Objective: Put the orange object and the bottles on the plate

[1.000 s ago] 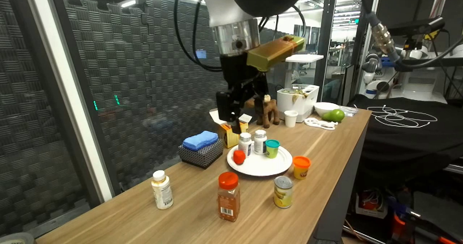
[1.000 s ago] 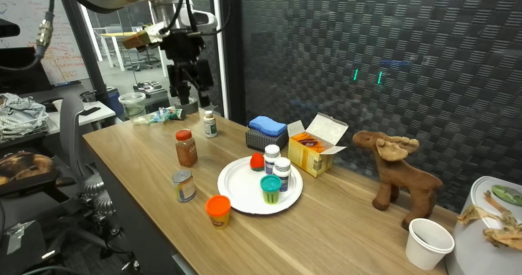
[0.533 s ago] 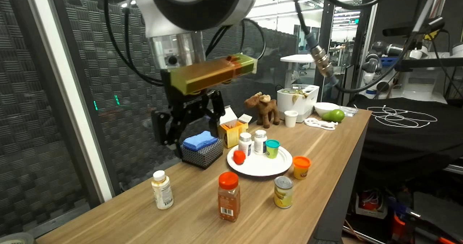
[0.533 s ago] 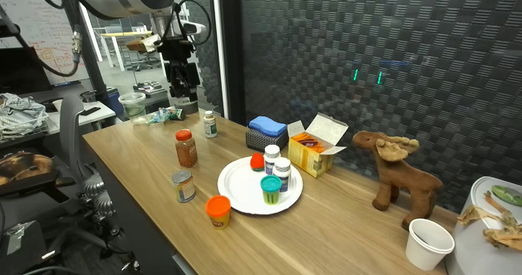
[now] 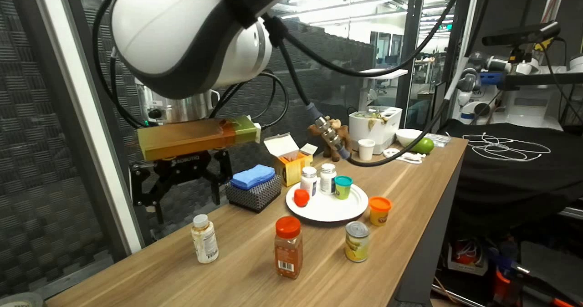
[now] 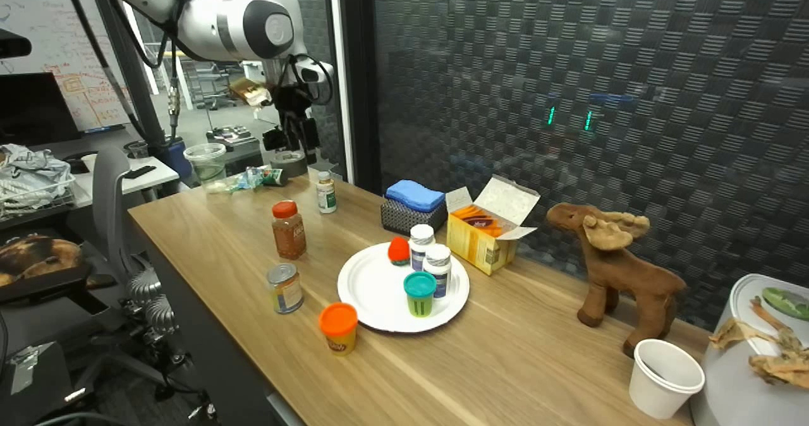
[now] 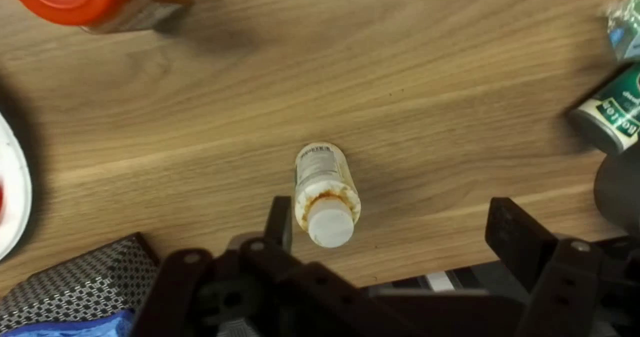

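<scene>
I am holding the gripper [image 5: 188, 210] wide near a white bottle [image 5: 206, 244], left of the plate [image 5: 325, 211] in both exterior views.

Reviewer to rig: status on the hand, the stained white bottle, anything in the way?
Hand: open, nothing gripped, near the stained white bottle. Bottle: upright on the table, off the plate. In the way: nothing seen between hand and bottle.

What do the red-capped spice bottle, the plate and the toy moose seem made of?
Red-capped spice bottle: glossy clear plastic, possibly glass; its sides are see-through.
Plate: matte white, perhaps paper or foam; thin rim, little shine.
Toy moose: probably plush fabric; matte, soft-looking surface.
</scene>
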`<state>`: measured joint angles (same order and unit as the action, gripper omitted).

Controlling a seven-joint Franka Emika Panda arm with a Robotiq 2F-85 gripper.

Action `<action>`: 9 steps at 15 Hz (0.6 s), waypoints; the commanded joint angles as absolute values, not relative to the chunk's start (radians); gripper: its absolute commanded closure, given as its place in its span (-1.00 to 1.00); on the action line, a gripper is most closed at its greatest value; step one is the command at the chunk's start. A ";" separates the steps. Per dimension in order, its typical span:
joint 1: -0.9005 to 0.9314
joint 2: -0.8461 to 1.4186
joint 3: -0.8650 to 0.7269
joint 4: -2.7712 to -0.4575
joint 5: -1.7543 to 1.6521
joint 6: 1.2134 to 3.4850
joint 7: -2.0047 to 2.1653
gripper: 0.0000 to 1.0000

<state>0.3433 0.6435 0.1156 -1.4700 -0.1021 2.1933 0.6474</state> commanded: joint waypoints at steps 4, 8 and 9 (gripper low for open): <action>0.391 0.778 0.035 -1.286 -0.099 2.212 0.746 -1.00; 0.405 0.818 0.006 -1.239 -0.110 2.182 0.772 -1.00; 0.408 0.825 0.001 -1.230 -0.111 2.172 0.777 -1.00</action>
<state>0.3833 0.7832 0.0281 -1.3103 -0.1022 2.2171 0.7423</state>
